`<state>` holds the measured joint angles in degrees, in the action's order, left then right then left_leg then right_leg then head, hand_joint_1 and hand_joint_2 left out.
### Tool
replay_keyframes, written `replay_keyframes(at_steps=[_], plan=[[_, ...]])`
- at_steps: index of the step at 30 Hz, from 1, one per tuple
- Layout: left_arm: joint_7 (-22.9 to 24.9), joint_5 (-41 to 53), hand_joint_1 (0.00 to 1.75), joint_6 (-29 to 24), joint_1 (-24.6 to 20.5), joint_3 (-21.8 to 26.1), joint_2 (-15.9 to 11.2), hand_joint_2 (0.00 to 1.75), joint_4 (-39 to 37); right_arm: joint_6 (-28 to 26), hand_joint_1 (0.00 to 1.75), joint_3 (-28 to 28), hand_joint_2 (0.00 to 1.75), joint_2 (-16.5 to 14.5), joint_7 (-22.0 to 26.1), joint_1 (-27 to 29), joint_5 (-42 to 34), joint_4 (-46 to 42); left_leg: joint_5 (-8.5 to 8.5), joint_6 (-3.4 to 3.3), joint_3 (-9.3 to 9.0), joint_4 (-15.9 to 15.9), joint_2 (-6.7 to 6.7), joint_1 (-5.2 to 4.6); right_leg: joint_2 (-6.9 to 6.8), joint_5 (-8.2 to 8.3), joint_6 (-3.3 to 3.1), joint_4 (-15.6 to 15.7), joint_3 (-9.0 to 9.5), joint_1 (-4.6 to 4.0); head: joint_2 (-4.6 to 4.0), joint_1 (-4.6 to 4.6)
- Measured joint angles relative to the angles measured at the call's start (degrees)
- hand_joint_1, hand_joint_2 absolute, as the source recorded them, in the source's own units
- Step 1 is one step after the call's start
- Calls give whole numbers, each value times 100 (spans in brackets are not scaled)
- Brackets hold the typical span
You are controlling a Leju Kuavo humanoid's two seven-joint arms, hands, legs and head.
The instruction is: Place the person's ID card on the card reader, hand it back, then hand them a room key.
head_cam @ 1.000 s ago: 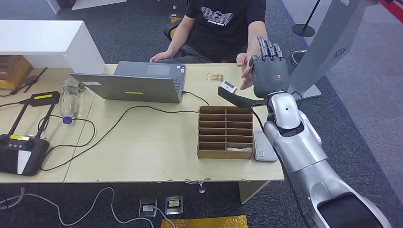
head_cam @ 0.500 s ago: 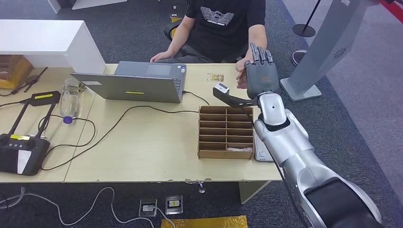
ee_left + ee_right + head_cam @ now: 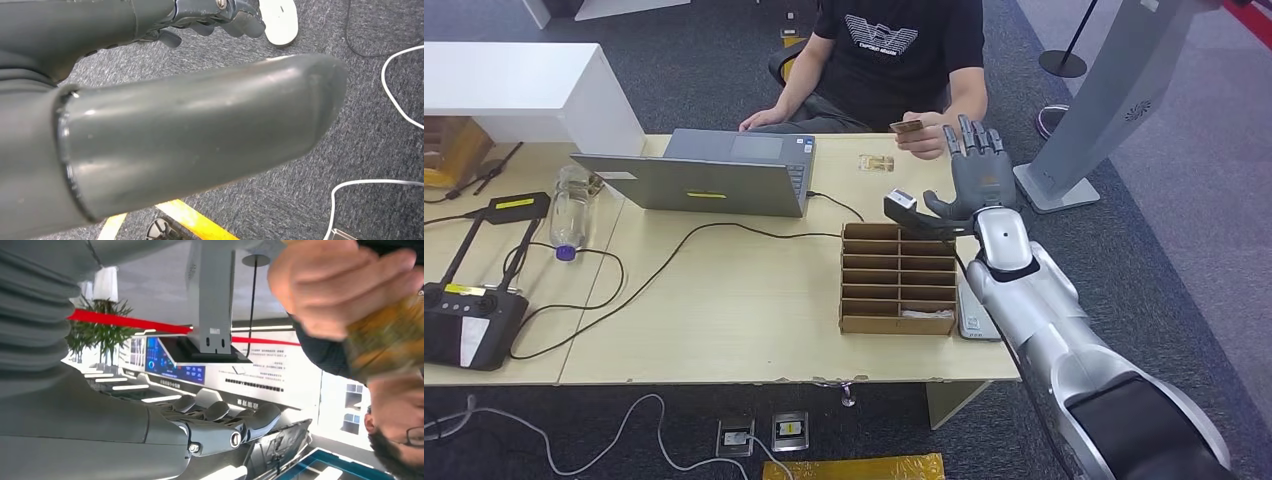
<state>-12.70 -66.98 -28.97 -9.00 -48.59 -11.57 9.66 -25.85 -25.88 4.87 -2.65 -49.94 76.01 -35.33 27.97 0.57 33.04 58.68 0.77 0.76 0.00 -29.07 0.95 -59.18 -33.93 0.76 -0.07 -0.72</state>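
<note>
Over the pale wooden desk (image 3: pixel 724 300) the right hand (image 3: pixel 977 175) waits spread, empty — the person's hand (image 3: pixel 921 140) has just taken a small tan card (image 3: pixel 907 126).

right arm: stretched forward over the desk's far right corner, silver forearm angled up
right hand (image 3: pixel 977 172): raised, fingers straight and spread, nothing held
left hand (image 3: pixel 210 12): seen hanging over the floor, fingers (image 3: pixel 248 21) open, nothing seen held
</note>
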Motion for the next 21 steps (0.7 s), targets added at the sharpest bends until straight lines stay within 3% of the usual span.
replay_keyframes(at_steps=[5,8,13,17,21], plan=[[2,-54,0,3,19,0,10,0,-1,-177,0,125,0,308,301,-210,-251,86,-1,-1,1,2,1,-2,-2,1,0,4,1,2,0,-1],[65,-95,0,41,35,0,7,0,-2,-159,0,249,0,663,512,-353,-438,102,-1,-2,-2,7,4,-4,-4,5,2,11,-2,4,0,2],[285,-129,0,95,107,0,-15,0,-5,-104,0,623,0,1755,1044,-623,-982,108,0,-8,10,10,28,-6,-36,6,5,20,7,6,0,-4],[381,-248,0,236,115,0,-27,0,-13,47,0,882,0,2506,1222,-739,-1488,222,14,-21,-1,13,0,-12,-6,9,15,30,2,12,0,5],[387,-345,0,295,133,0,2,0,-9,421,0,1343,0,3536,1246,-658,-2410,628,15,-30,4,13,55,-10,-61,-3,31,39,22,10,0,-3]])
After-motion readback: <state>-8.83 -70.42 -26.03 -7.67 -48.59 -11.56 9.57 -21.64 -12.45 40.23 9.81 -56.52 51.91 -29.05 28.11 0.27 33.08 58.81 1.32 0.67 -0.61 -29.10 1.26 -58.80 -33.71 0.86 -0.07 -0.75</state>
